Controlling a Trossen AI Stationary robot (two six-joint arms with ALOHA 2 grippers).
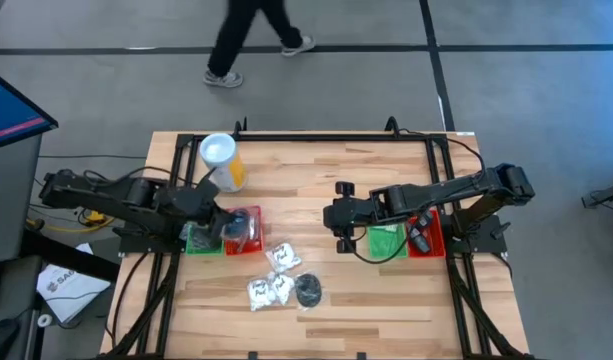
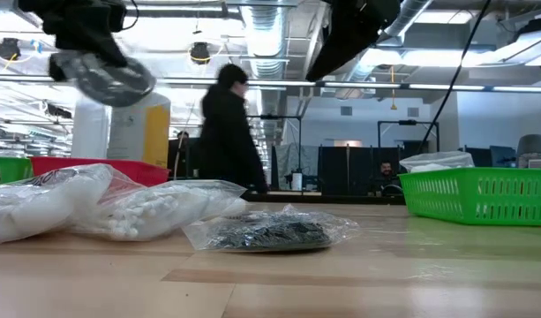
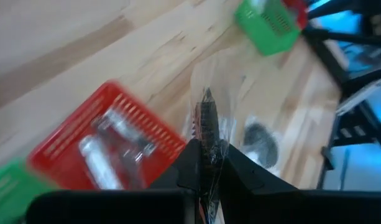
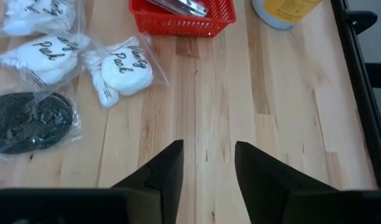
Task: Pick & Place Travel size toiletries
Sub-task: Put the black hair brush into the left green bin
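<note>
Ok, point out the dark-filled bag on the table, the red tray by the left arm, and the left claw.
Dark-filled bag (image 4: 30, 121), right wrist view, middle of its dark contents.
Red tray (image 3: 156, 138), left wrist view, its side wall.
Left claw (image 3: 210, 163), left wrist view, between its fingertips, pinching a clear bag.

High view looks straight down over the whole table (image 1: 386, 310). Low view sits at tabletop level, facing the room. Wrist cameras peer past their fingers, both catching the red tray (image 3: 109, 146) near the black pouch (image 4: 28, 121).

Left pincer (image 3: 207, 163) pinched closed, raised above the table, right pincer (image 4: 207, 163) parted, hovering mid-table.
</note>
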